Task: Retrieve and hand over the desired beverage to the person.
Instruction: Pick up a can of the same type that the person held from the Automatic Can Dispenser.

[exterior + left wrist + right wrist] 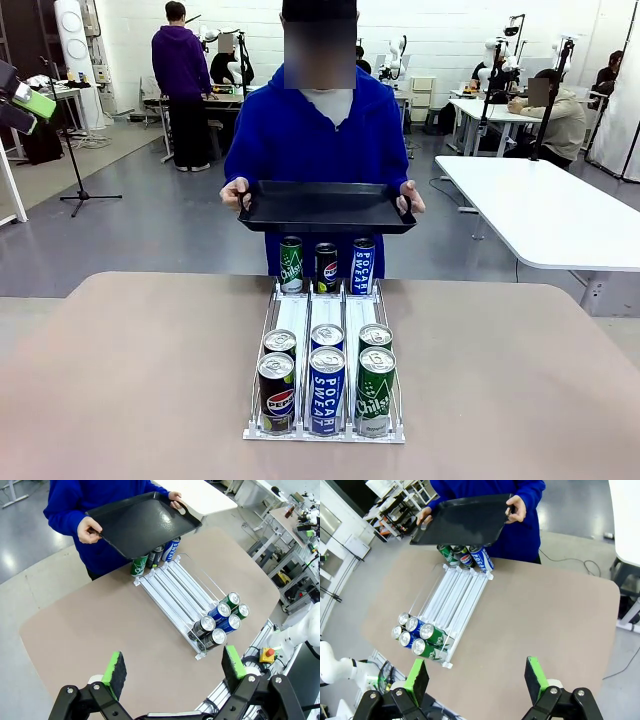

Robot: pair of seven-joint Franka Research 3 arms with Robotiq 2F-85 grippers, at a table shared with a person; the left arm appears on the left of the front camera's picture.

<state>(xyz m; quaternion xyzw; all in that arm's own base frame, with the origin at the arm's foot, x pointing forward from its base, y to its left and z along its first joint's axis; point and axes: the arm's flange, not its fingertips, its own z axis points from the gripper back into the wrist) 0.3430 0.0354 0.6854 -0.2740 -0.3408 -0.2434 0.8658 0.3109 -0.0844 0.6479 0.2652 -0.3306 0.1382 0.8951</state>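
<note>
Upright aluminium drink cans [327, 390], black Pepsi, blue Pocari Sweat and green Chilsung, stand in a white three-lane wire rack [325, 308] mid-table. Six are bunched at the robot's end and three at the far end, and the rack's long axis runs from robot to person. Just above the far cans, the person in the royal-blue hoodie [318, 135] holds a bare black rectangular plastic tray [325, 207] in both hands, while the left gripper [173, 664] and right gripper [476, 676] hang over the brown table [130, 370], jaws wide apart, well short of the rack.

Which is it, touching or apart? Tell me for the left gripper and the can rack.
Apart. The left wrist view shows the open left gripper short of the can rack, with bare table between them.
</note>
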